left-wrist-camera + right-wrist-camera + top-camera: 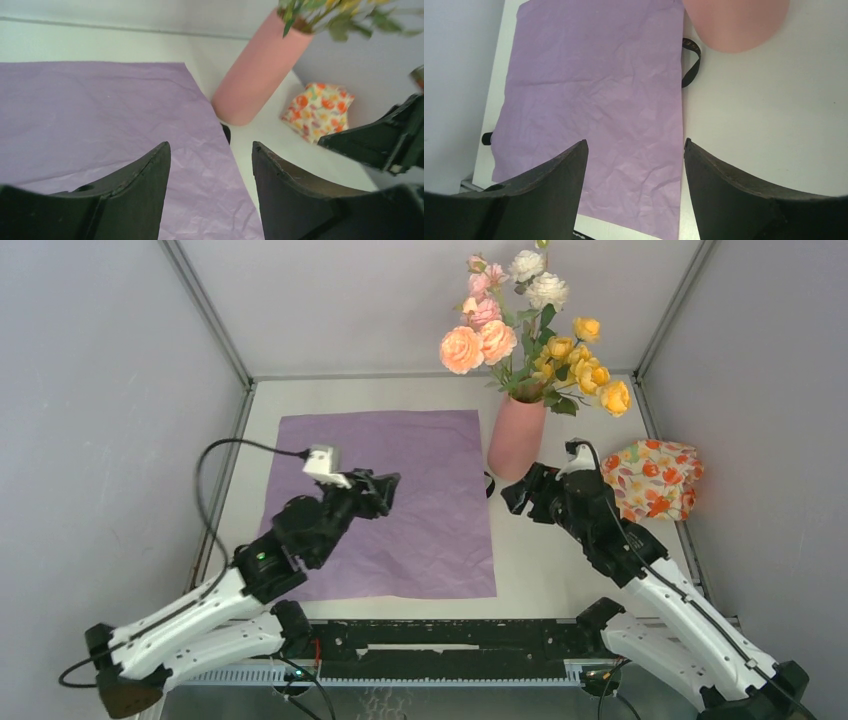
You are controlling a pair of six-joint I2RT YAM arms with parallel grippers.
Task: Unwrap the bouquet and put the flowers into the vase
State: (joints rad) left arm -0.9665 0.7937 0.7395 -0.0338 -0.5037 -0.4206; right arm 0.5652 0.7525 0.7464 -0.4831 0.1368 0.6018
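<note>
The table point(560, 575) has a plain white, matt top and it fills the whole floor of a small booth. Behind the table stands the back wall point(400, 300), a smooth panel of pale grey with a little lilac in it. The left wall point(100, 420) and the right wall point(765, 360) are of the same colour and close the table's two sides. At each back corner of the table a thin metal post rises, the left post point(205, 310) and the right post point(672, 310), both leaning outward in the top view. Along the table's near edge runs a black rail point(450, 638), and just below it a white slotted cable duct point(450, 673). The light is soft and even, and the shadows on the table are faint.
</note>
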